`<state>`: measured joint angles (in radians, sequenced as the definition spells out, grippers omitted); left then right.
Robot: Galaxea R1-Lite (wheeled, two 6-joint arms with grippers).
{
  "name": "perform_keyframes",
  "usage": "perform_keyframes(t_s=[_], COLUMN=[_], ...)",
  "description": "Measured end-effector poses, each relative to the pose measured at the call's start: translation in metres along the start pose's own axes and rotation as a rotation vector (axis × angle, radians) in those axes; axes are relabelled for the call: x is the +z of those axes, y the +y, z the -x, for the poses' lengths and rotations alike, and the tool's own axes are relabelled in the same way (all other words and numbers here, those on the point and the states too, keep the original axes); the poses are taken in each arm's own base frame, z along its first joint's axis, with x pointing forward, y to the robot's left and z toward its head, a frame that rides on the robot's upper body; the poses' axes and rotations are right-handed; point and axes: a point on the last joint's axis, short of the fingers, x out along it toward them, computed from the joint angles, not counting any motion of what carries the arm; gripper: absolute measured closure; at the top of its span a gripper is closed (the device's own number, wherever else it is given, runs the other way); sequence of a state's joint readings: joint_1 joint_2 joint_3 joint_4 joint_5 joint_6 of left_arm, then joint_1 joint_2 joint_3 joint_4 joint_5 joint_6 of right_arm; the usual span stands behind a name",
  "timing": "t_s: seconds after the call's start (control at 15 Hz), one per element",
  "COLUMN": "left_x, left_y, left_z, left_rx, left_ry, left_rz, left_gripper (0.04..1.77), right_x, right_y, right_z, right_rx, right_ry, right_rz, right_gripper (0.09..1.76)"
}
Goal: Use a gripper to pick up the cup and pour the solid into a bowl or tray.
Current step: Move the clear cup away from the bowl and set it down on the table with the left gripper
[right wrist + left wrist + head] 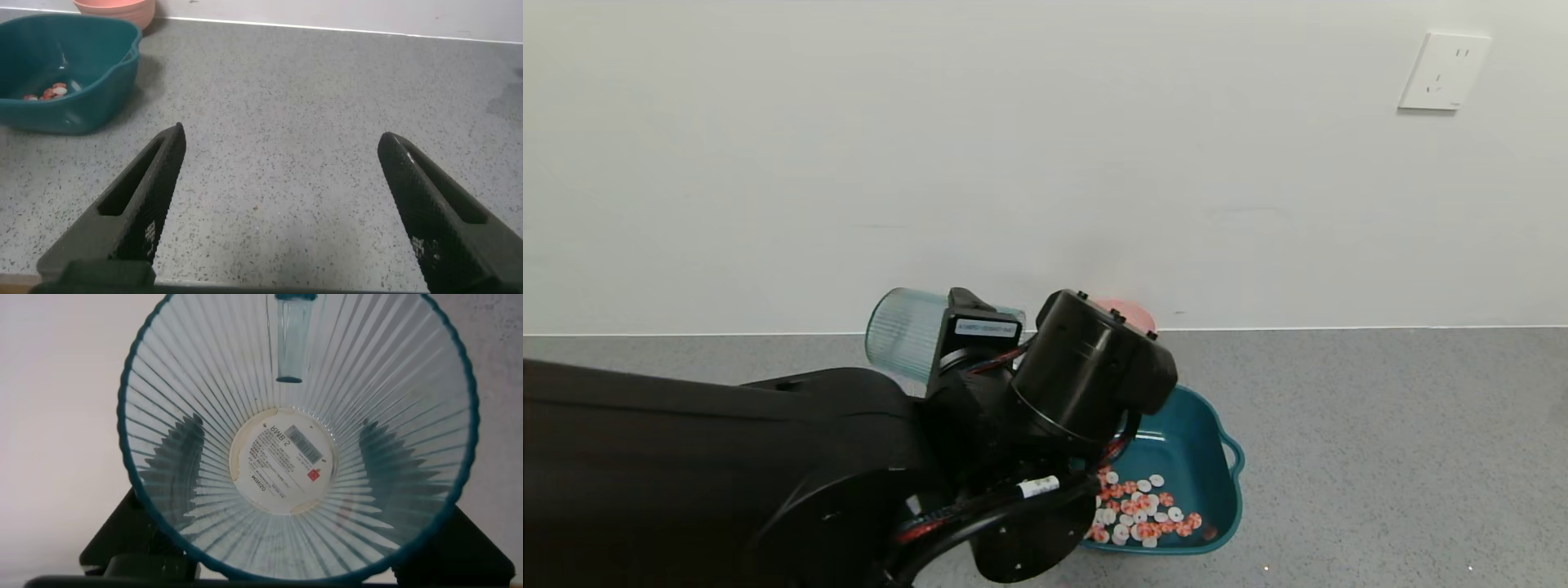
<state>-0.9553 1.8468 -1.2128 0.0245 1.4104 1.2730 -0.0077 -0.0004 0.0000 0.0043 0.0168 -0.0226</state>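
My left gripper (964, 335) is shut on the ribbed pale blue-green cup (905, 343) and holds it on its side, raised above the counter to the left of the dark teal basin (1205, 441). In the left wrist view the cup (204, 392) is empty, with a label on its base, and the fingers (184, 453) show through its sides. The white and orange-red discs (1143, 510) lie in the basin's near part. My right gripper (282, 139) is open and empty over bare counter; the basin (82, 106) with some discs (51, 92) shows far off in the right wrist view.
A small pink bowl (1131, 313) stands behind the basin by the wall, also in the right wrist view (118, 10). The grey speckled counter (1380, 457) runs to the right. A white wall outlet (1444, 71) is at upper right.
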Motion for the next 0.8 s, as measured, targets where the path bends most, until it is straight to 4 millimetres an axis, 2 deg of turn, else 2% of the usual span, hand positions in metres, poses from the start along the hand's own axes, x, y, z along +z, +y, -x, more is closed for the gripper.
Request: perform_keyframes(t_s=[0.47, 0.8], left_x=[-0.046, -0.071], left_y=[-0.011, -0.017], left_z=[-0.031, -0.053], left_rx=[-0.091, -0.155], left_ry=[-0.002, 0.031], left_rz=[0.337, 0.652], left_gripper=[0.51, 0.51], right_x=[0.000, 0.000], right_y=[0.000, 0.000], right_z=[0.000, 0.000], right_rx=[0.000, 0.000], right_ry=[0.000, 0.000], right_rz=[0.000, 0.000], right_gripper=[0.14, 0.14])
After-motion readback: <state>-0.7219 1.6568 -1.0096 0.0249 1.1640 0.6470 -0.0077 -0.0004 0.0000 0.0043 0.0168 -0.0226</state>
